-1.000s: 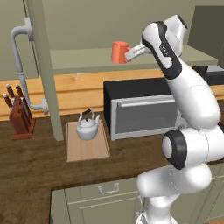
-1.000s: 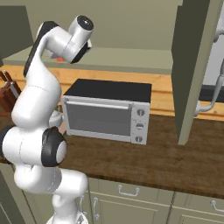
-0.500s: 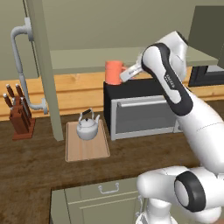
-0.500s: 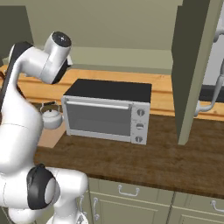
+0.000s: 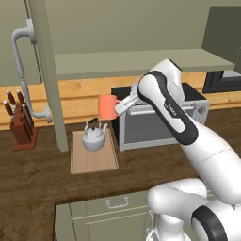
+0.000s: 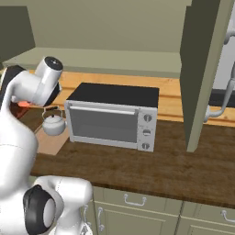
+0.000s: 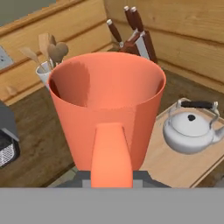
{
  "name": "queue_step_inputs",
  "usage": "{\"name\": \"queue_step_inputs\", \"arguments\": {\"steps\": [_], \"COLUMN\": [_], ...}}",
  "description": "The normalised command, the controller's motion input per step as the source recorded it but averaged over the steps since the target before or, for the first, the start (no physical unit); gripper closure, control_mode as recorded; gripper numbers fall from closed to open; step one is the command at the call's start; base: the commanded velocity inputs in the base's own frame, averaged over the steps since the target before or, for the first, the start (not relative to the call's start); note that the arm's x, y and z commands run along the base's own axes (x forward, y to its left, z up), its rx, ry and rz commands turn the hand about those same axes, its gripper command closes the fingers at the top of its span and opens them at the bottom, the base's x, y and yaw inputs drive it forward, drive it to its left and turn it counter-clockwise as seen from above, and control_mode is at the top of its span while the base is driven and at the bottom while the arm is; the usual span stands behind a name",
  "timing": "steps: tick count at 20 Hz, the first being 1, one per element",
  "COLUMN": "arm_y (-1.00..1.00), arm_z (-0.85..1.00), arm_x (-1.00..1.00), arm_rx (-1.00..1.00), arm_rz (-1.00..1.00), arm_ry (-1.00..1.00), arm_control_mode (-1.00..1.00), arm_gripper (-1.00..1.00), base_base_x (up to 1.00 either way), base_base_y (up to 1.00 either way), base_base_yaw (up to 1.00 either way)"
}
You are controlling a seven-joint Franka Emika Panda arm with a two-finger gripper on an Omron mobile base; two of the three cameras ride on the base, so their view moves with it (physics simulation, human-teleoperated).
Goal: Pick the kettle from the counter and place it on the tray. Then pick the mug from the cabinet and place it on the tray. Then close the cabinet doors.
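My gripper [image 5: 121, 106] is shut on the handle of the orange mug [image 5: 107, 107], which hangs upright in the air above the back right part of the tray [image 5: 94, 160]. Seen from the hand, the mug [image 7: 107, 109] sits close up with its handle toward me, hiding the fingertips. The silvery kettle [image 5: 95, 138] stands on the light wooden tray, low and slightly left of the mug; the hand view places the kettle [image 7: 190, 129] right of the mug. The tray rests on the dark counter [image 5: 37, 179]. Both cabinet doors [image 5: 47, 70] stand open around the cabinet shelf [image 5: 141, 61].
A toaster oven [image 5: 160, 122] stands right beside the tray, under my arm. At the far left are a knife block [image 5: 20, 124] and the grey handle of the open left cabinet door. A utensil holder [image 7: 46, 70] stands by the wooden wall. The right door [image 6: 202, 69] juts out over the counter.
My arm has swung left and down from shelf height, carrying the mug away from the cabinet to just above the tray beside the kettle.
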Motion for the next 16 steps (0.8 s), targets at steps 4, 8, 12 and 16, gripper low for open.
{"name": "queue_step_inputs", "arguments": {"steps": [4, 8, 12, 16], "arm_y": [0.80, 0.60, 0.12, 0.00], "arm_z": [-1.00, -1.00, -1.00, -0.73], "arm_x": [0.06, 0.37, 0.24, 0.38], "arm_rx": [-0.01, -0.10, -0.13, -0.04], "arm_rz": [0.05, 0.00, 0.00, 0.00], "arm_ry": [0.00, -0.05, -0.18, -0.08], "arm_control_mode": [-1.00, -1.00, -1.00, -1.00], "arm_gripper": [1.00, 1.00, 1.00, 1.00], "base_base_x": [0.00, 0.00, 0.00, 0.00], "base_base_y": [0.00, 0.00, 0.00, 0.00], "base_base_yaw": [0.00, 0.00, 0.00, 0.00]}}
